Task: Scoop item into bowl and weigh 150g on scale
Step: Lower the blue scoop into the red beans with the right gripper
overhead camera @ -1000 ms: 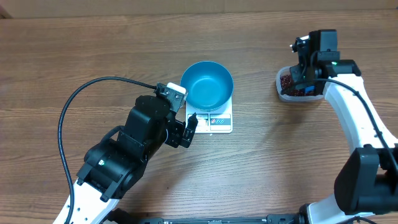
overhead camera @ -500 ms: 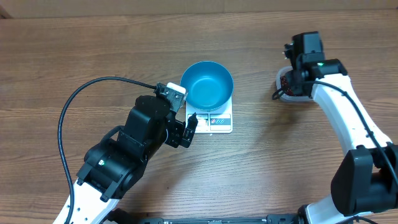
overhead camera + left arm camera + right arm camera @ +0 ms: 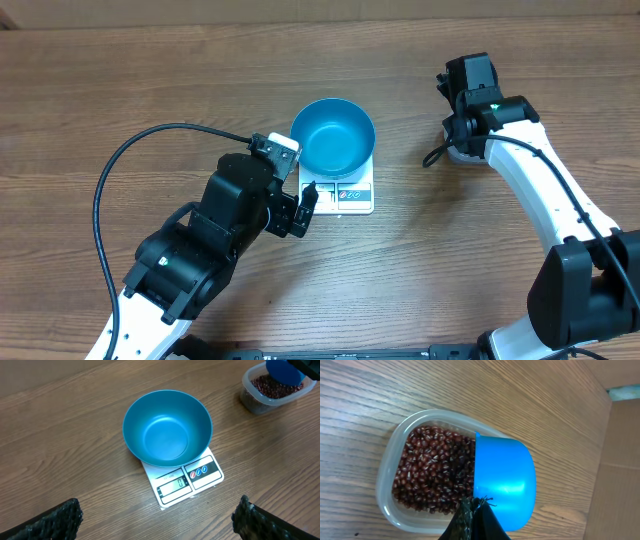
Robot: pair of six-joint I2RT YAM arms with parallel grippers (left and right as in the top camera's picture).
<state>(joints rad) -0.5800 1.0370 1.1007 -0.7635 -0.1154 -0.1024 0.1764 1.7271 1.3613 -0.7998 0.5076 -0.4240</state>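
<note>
1. The wooden surface (image 3: 120,80) carries everything.
2. The left jaws (image 3: 157,512) are spread wide and hold nothing, hovering just before the scale.
3. The right jaws (image 3: 472,507) are clenched on the scoop at its handle end, over the tub.
4. The bowl (image 3: 333,135) is seen empty, seated on the scale (image 3: 350,197), whose display shows zero.
5. The tub (image 3: 387,485) is set well apart, to the right.
6. The scoop (image 3: 505,482) is tipped at the tub's edge.
7. The beans (image 3: 427,470) are kept in the tub. They are judged small, hard and loose, apt to roll, so they are best lifted by a level scoop, never pinched.
</note>
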